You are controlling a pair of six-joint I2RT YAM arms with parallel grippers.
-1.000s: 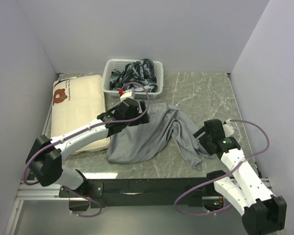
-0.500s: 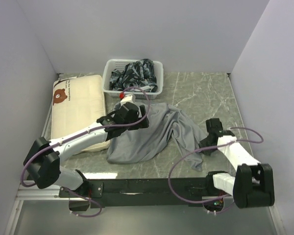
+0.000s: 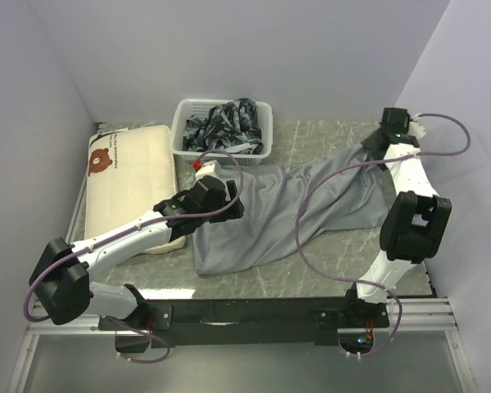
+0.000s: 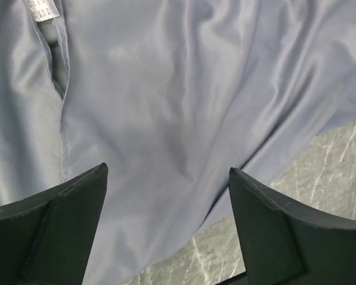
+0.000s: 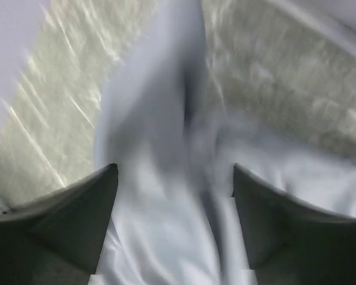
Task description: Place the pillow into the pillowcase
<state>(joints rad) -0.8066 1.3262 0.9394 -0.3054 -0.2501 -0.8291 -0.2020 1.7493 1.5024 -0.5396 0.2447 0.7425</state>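
The left hand hovers with its fingers spread wide over the plain grey fabric pillowcase, close to a hemmed fold and the small white tag. The right hand, reached to the far right corner of the marbled grey counter, also shows its fingers apart in a blurred wrist view. A ridge of grey cloth runs between them, but no clamp shows.

The pillowcase lies wrinkled across the counter's middle, one corner drawn toward the right hand. The soft cream rectangular pillow with a brown bear face lies along the left edge, just beside it.

The case looks thin, limp and light, likely to bunch and slide. The best hold is probably a single layer of the hem by the tag. The pillow seems bulky but squashy, so a pinched corner should serve.
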